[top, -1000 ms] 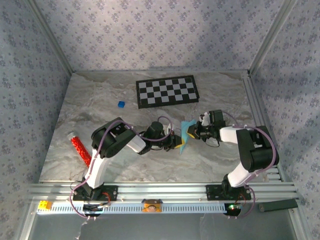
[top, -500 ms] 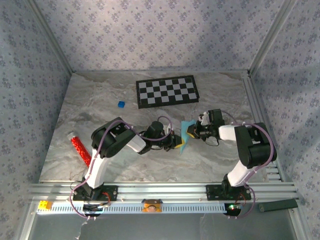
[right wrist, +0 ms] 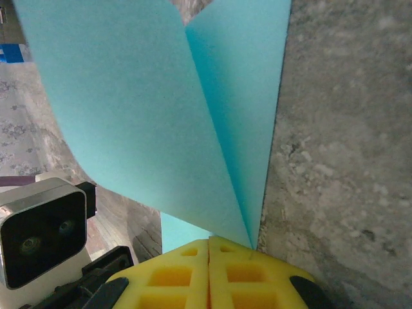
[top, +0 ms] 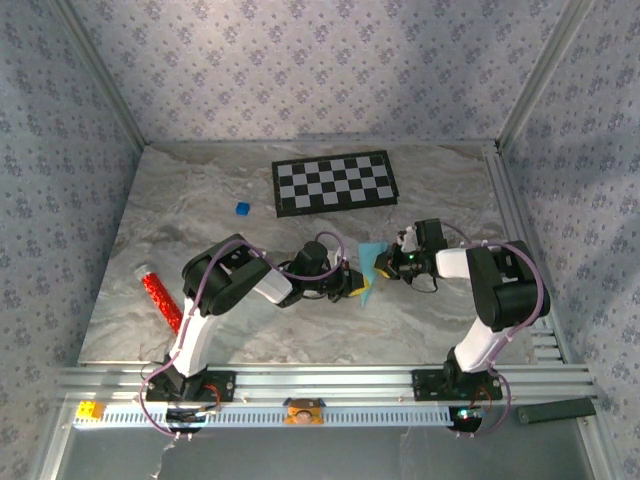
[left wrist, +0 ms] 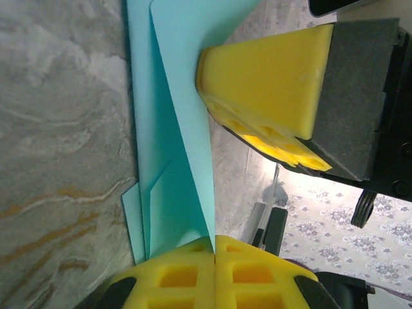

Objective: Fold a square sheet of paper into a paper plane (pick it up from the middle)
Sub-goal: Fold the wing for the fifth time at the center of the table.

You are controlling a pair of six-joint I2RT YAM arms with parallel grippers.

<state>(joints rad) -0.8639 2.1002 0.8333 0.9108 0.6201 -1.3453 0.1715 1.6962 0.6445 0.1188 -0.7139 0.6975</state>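
While the left gripper (left wrist: 214,247) and right gripper (right wrist: 209,252) each have jaws closed on the square sheet of paper (top: 370,266), it sits creased between the arms, low over the surface (top: 200,200). The fold probably goes best if the edges are aligned before pressing. Both arms should move together, since pulling apart risks a tear or slip.
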